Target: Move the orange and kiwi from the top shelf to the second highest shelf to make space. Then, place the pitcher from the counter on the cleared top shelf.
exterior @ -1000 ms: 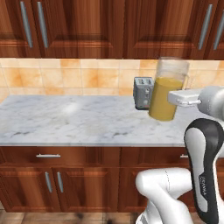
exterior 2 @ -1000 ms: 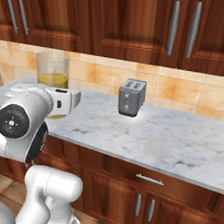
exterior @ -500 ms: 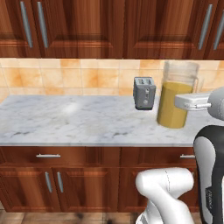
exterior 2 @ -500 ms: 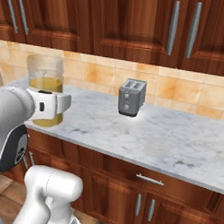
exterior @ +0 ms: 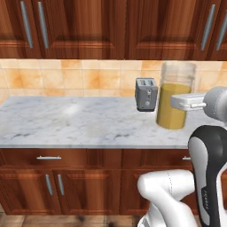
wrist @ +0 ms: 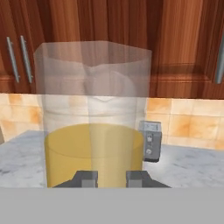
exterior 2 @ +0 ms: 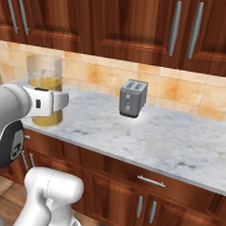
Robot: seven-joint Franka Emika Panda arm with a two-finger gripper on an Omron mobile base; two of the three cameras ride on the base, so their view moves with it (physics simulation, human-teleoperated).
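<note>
Two fingers of my hand (wrist: 112, 178) pinch the pitcher (wrist: 94, 118) low on its wall, holding it upright above the counter (exterior: 80, 122), near the toaster (exterior: 146, 94). Any tilt in carrying could slop juice or loosen this narrow grip.

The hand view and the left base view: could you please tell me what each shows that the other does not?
Hand view alone: the end effector fingertips against the pitcher, and the clear wall seen close up, liquid low inside. Left base view alone: the counter's long bare stretch and its drawer and cabinet fronts below. Shared: the pitcher, the toaster, the tiled backsplash, the upper cabinets.
</note>
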